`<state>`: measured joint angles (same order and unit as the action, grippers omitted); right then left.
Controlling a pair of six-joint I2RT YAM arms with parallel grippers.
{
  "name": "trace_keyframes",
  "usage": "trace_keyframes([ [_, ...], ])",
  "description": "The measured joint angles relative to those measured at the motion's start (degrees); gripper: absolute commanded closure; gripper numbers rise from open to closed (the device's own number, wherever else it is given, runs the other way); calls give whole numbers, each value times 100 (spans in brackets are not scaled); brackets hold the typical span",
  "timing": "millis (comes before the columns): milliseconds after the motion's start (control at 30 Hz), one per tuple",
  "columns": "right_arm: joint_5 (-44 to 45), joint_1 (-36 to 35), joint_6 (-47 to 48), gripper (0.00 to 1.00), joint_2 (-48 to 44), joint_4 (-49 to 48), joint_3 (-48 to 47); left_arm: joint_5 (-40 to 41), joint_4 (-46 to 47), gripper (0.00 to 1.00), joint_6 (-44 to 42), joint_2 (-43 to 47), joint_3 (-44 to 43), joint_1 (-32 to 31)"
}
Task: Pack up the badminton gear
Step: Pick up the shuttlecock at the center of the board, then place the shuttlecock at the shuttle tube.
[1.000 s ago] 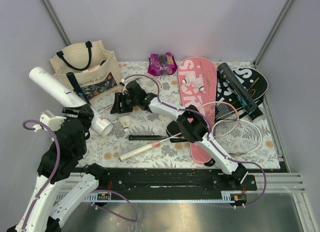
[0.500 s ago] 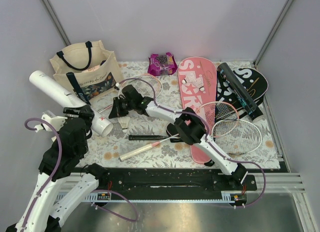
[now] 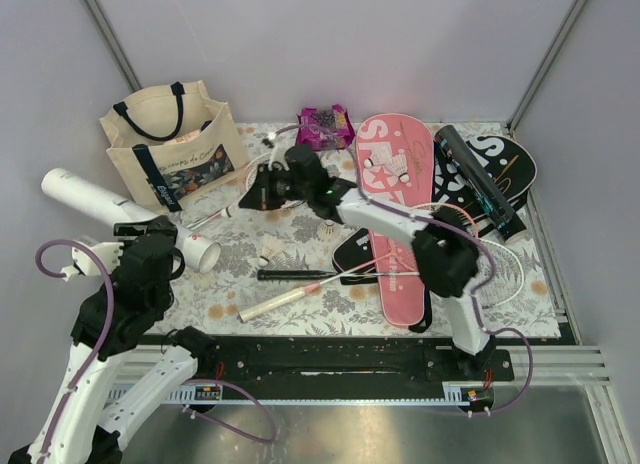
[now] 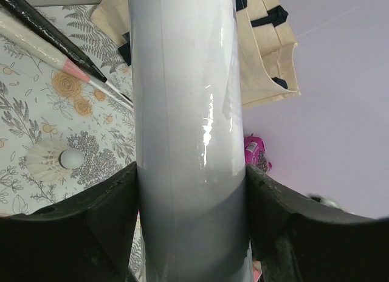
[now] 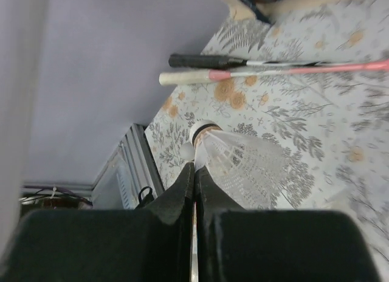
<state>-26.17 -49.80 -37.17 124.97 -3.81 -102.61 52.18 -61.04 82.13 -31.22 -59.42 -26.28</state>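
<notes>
White feathers and a dark-banded cork: a feather shuttlecock (image 5: 243,163), skirt flaring wide, sits at the tips of the right gripper (image 5: 194,169). The jaws are pressed together on its edge, with only a hairline between them. From above, that gripper hangs at upper centre of the frame, just off the lower right corner of the cream canvas tote with navy handles (image 3: 165,149).

A second shuttlecock (image 3: 270,249) lies centre-left on the floral table cover (image 3: 225,284), just above a black racket handle (image 3: 295,275). A cream-and-pink racket handle (image 3: 285,302) slants below that.

The long white glossy tube (image 3: 95,196) is at the left of the frame, tilted, with its open end at lower right. The left gripper (image 3: 152,232) is clamped round it. In the wrist view its black fingers (image 4: 91,227) press both sides.

In the right half a pink racket-shaped cover (image 3: 385,149) with white lettering lies flat, partly crossed by the right arm. A black racket-shaped cover (image 3: 512,164) is at upper right, with a long black tube (image 3: 480,184) lying across it. Two round strung racket heads (image 3: 475,269) overlap at lower right.

A purple-pink snack packet (image 3: 323,127) is at top centre.
</notes>
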Motion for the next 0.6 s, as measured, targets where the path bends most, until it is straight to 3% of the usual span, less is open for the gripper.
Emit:
trace_keyframes([
  [333,1515,94,389,100,-4065,-1620,3751,48,-415,92,1016,-461,-9,0],
  [467,1976,-299,680,100,-4631,-2103,4715,-98,-505,98,1462,-680,-9,0],
  [600,2426,-929,1416,100,-4710,-2133,5080,-439,-789,96,1921,-881,-72,0],
])
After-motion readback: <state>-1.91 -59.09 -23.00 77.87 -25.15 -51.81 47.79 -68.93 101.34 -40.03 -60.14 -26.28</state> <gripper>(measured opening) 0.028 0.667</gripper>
